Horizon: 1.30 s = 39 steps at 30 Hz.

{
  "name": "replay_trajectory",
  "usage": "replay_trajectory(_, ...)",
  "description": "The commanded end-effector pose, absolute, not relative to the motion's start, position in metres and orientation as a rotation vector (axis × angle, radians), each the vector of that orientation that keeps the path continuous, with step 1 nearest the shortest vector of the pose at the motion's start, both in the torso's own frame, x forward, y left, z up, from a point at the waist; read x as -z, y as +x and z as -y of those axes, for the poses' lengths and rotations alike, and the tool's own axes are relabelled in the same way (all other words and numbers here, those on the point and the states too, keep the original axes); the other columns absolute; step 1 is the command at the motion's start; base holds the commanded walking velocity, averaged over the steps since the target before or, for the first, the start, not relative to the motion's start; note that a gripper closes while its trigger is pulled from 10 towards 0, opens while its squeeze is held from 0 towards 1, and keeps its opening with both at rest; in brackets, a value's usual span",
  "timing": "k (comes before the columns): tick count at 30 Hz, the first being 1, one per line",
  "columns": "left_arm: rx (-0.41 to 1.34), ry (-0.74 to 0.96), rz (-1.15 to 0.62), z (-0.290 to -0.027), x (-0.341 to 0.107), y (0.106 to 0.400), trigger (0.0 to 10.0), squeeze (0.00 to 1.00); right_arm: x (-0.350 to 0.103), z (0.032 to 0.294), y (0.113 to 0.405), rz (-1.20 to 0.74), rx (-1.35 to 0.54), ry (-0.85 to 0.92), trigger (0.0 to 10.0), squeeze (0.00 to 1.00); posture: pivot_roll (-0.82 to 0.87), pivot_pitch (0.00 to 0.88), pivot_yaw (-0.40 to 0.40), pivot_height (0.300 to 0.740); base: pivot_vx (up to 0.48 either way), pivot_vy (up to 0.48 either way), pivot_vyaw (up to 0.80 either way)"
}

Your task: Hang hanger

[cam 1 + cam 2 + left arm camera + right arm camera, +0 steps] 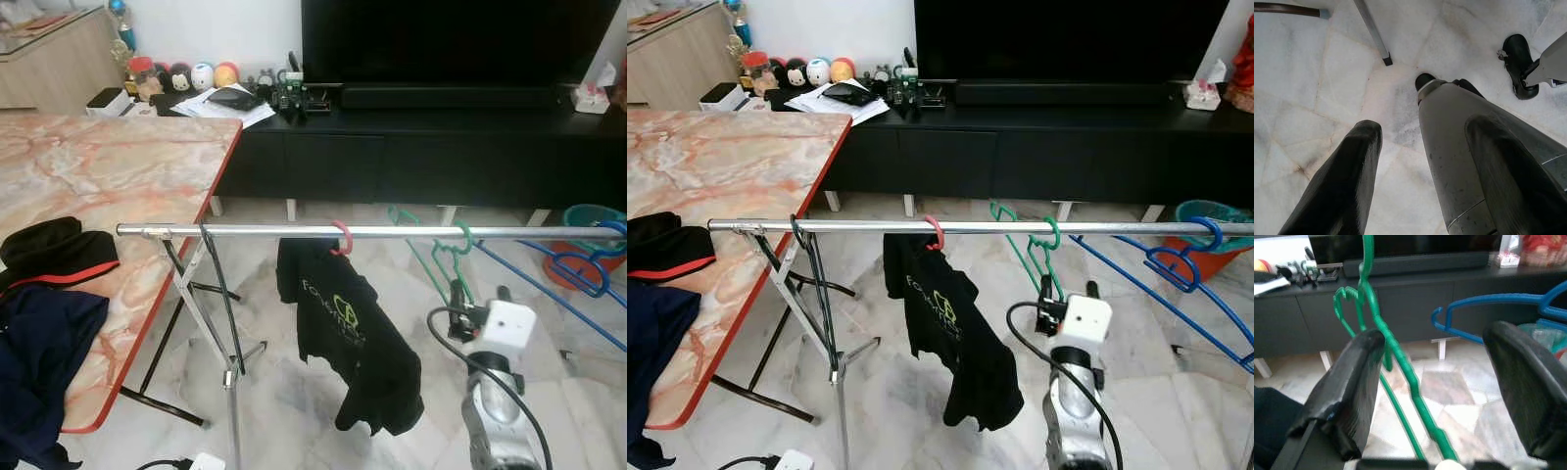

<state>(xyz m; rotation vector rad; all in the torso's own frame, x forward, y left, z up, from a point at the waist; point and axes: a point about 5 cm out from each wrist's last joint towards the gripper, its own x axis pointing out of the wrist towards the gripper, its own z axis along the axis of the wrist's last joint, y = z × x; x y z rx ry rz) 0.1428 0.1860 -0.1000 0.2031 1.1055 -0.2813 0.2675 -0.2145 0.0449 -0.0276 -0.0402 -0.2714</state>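
Green hanger (1050, 257) hangs on the steel rail (980, 227). Right tool (1425, 396) is released, with its fingers on both sides of the hanger. Left tool (1415, 181) is spread too, above the floor (1312, 98).

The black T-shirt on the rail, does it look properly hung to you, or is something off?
It looks askew. The black T-shirt droops to one side from its pink hanger on the rail, bunched rather than spread.

Both head eyes looked down from above toward twelve o'clock, sharing the horizontal chrome clothes rail (372, 232). The left wrist camera faced the pale marble floor (1312, 88) closely; the right wrist camera sat near the green plastic hanger (1396, 357).
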Motion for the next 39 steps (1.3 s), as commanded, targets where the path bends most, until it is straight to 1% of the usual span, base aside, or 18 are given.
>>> replay_trajectory(1,0.294,0.218,-1.135,-0.189,0.102,0.137,10.0,0.00,-0.048,0.210,0.263,0.058,0.258,-0.039,10.0,1.00,-0.24,0.000,0.054,0.740,0.000,0.000,0.00)
replay_trajectory(4,0.294,0.218,-1.133,-0.189,0.102,0.137,10.0,0.00,-0.048,0.210,0.252,0.063,0.260,-0.057,10.0,1.00,-0.24,0.000,0.054,0.740,0.000,0.000,0.00)
replay_trajectory(6,0.294,0.217,-1.130,-0.189,0.102,0.138,10.0,0.00,-0.050,0.216,0.230,0.065,0.342,-0.099,10.0,1.00,-0.24,0.000,0.049,0.740,0.000,0.000,0.00)
replay_trajectory(14,0.292,0.222,-1.122,-0.190,0.101,0.139,10.0,0.00,-0.052,0.219,0.203,0.043,0.470,-0.115,10.0,1.00,-0.24,0.000,0.045,0.740,0.000,0.000,0.00)
replay_trajectory(16,0.290,0.223,-1.119,-0.190,0.101,0.139,10.0,0.00,-0.048,0.221,0.196,-0.004,0.501,-0.114,10.0,1.00,-0.24,0.000,0.045,0.740,0.000,0.000,0.00)
replay_trajectory(20,0.291,0.225,-1.115,-0.190,0.100,0.141,10.0,0.00,-0.018,0.227,0.180,-0.252,0.610,-0.108,10.0,1.00,-0.25,0.000,0.049,0.740,0.000,0.000,0.00)
replay_trajectory(22,0.293,0.226,-1.113,-0.190,0.100,0.142,10.0,0.00,-0.006,0.234,0.173,-0.329,0.702,-0.053,10.0,1.00,-0.24,0.000,0.050,0.740,0.000,0.000,0.00)
replay_trajectory(23,0.294,0.226,-1.113,-0.190,0.100,0.142,10.0,0.00,-0.005,0.235,0.171,-0.348,0.723,-0.050,10.0,1.00,-0.24,0.000,0.050,0.740,0.000,0.000,0.00)
replay_trajectory(24,0.295,0.225,-1.111,-0.190,0.100,0.142,10.0,0.00,0.003,0.238,0.167,-0.415,0.763,-0.049,10.0,1.00,-0.24,0.000,0.050,0.740,0.000,0.000,0.00)
replay_trajectory(27,0.295,0.225,-1.110,-0.190,0.100,0.142,10.0,0.00,0.012,0.239,0.164,-0.480,0.803,-0.029,10.0,0.97,-0.24,0.000,0.049,0.740,0.000,0.000,0.00)
replay_trajectory(28,0.295,0.225,-1.110,-0.190,0.100,0.143,10.0,0.00,0.014,0.239,0.164,-0.497,0.814,-0.024,10.0,0.87,-0.24,0.000,0.049,0.740,0.000,0.000,0.00)
replay_trajectory(29,0.295,0.225,-1.110,-0.190,0.100,0.143,10.0,0.00,0.014,0.239,0.164,-0.497,0.814,-0.024,10.0,0.87,-0.24,0.000,0.049,0.740,0.000,0.000,0.00)
replay_trajectory(30,0.294,0.223,-1.109,-0.190,0.100,0.143,10.0,0.00,0.022,0.236,0.165,-0.555,0.791,-0.011,10.0,0.30,-0.24,0.000,0.048,0.740,0.000,0.000,0.00)
replay_trajectory(31,0.294,0.223,-1.109,-0.190,0.100,0.143,10.0,0.00,0.027,0.234,0.165,-0.587,0.780,-0.001,10.0,0.00,-0.24,0.000,0.048,0.740,0.000,0.000,0.00)
replay_trajectory(33,0.295,0.222,-1.110,-0.190,0.100,0.143,10.0,0.00,0.040,0.229,0.165,-0.677,0.739,0.026,10.0,0.00,-0.24,0.000,0.052,0.740,0.000,0.000,0.00)
replay_trajectory(39,0.308,0.228,-1.119,-0.190,0.100,0.142,10.0,0.00,0.062,0.221,0.164,-0.815,0.656,0.048,10.0,0.00,-0.25,0.000,0.059,0.740,0.000,0.000,0.00)
